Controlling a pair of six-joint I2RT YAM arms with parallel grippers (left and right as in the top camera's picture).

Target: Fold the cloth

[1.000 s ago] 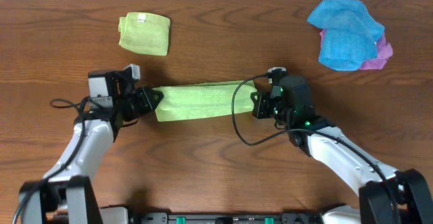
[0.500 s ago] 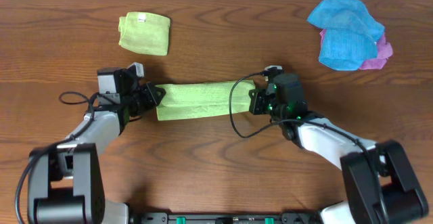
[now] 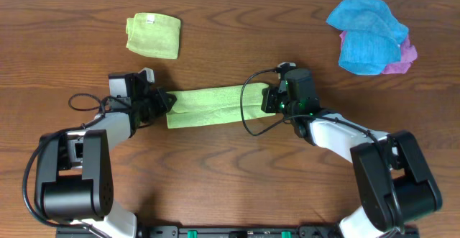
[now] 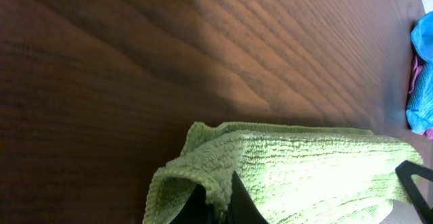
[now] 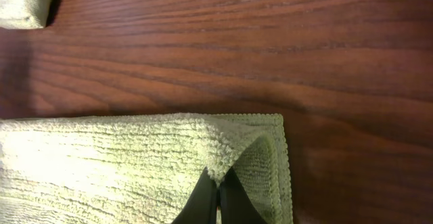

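Overhead: your cloth lies as a long folded strip, with the left gripper at one end and the right gripper at the other. The wrist views give you a closer look at the grip: each pair of jaws is closed tight, pinching a puckered cloth edge. The blue cloth sits far right, well apart.

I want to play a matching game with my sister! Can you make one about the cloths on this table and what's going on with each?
1 long green cloth
2 folded green cloth
3 blue cloth
4 pink cloth

A peeking out from under another cloth
B has a small white label
C pinched at its ends by the left gripper and right gripper
D lying on top of another cloth

Pairs: 1-C, 2-B, 3-D, 4-A
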